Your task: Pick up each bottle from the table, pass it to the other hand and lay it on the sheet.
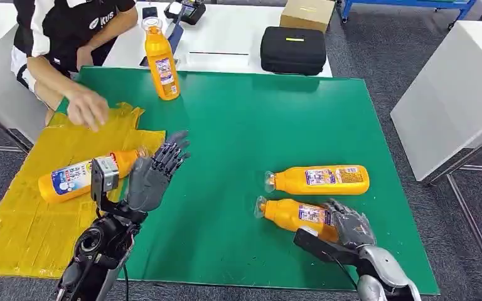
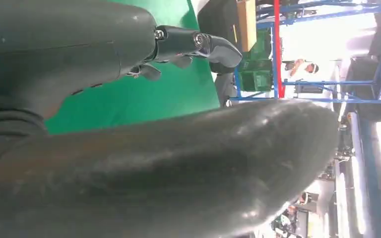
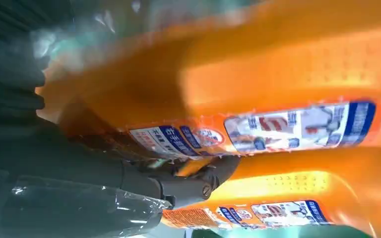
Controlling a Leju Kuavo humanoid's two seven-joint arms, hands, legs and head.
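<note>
Carpet (image 1: 376, 63) surrounds green table (image 1: 276, 125); left hand (image 1: 157, 172) spread empty, right hand (image 1: 350, 224) clasps bottle (image 1: 295, 214).

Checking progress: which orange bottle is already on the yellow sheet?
The bottle lying on its side beside the left robot hand. Two others lie on the green mat, one stands upright at the far edge.

right hand (image 1: 350, 224) covers near bottle (image 1: 295, 216) base; left hand (image 1: 154, 172) hides sheet bottle (image 1: 78, 177) neck.

Orange bottles (image 1: 319, 180) lying (one (image 1: 162, 63) upright), with clear caps.
</note>
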